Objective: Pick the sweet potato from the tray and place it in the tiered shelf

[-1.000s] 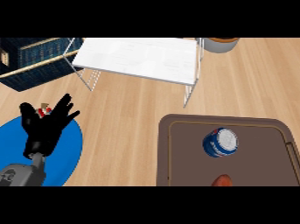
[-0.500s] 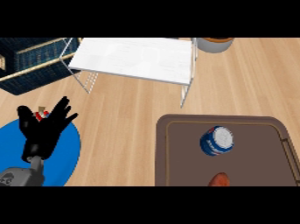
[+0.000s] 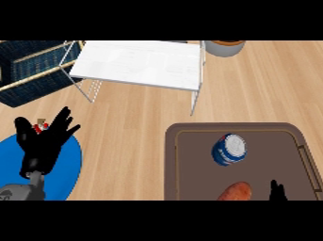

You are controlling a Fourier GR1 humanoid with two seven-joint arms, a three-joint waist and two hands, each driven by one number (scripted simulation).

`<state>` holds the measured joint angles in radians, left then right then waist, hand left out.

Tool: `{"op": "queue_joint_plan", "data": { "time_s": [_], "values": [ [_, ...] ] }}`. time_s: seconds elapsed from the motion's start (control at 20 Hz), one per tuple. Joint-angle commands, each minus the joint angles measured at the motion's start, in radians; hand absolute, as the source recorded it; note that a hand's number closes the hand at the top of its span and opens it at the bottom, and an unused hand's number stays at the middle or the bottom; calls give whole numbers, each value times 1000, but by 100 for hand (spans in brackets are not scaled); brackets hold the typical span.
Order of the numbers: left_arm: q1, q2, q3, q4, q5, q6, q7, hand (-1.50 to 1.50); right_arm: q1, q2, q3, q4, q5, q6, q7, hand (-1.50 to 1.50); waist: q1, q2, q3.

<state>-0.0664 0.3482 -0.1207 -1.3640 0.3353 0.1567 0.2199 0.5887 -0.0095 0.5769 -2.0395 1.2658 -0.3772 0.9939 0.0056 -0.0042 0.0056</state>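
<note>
My right hand [image 3: 277, 190], just beside the sweet potato [image 3: 235, 192] on the tray [image 3: 172, 164], seems placed for grasping (whether it is wide or narrow, I cannot tell); my left hand [image 3: 44, 143] rests wide.

- Counter [image 3: 136, 132]: light tan wood grain across the whole top.
- Tray [image 3: 172, 155], at the counter's near right edge: dark brown rim, slightly lighter brown floor.
- Sweet potato [image 3: 235, 192]: orange-brown.
- Can [image 3: 229, 149]: blue and white bands.
- Shelf [image 3: 139, 66], by the far edge: white top, pale thin legs.
- Basket [image 3: 25, 70], far left corner: dark navy weave, tan rim.
- Plate [image 3: 0, 164], near left corner: plain bright blue.
- Left hand [image 3: 45, 141]: black.
- Forearm [image 3: 14, 192]: grey.
- Small item [image 3: 41, 125]: red and white.
- Pot [image 3: 225, 48], far edge: grey wall, brown rim.
</note>
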Motion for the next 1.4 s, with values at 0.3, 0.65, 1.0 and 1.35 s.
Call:
{"op": "queue_joint_plan", "data": {
  "time_s": [0.3, 0.65, 1.0, 1.35],
  "values": [
    [-6, -16, 9, 26, -9, -26, 38, 0, -126, -34, 88, 164, -26, 225, 34, 150, 8, 9, -7],
    [0, -69, 19, 92, -58, -12, -6, 0, -170, 6, 109, 203, -57, 14, -46, 150, -12, 4, -6],
    [-24, -51, -14, 22, -53, -55, 32, 0, -543, 8, 319, 324, -181, 197, 50, 150, 90, 35, -6],
    [-63, -55, -22, 30, -65, -41, 66, 0, -923, 9, 360, 367, -316, 160, 134, 150, 97, 20, -7]
  ]
}}
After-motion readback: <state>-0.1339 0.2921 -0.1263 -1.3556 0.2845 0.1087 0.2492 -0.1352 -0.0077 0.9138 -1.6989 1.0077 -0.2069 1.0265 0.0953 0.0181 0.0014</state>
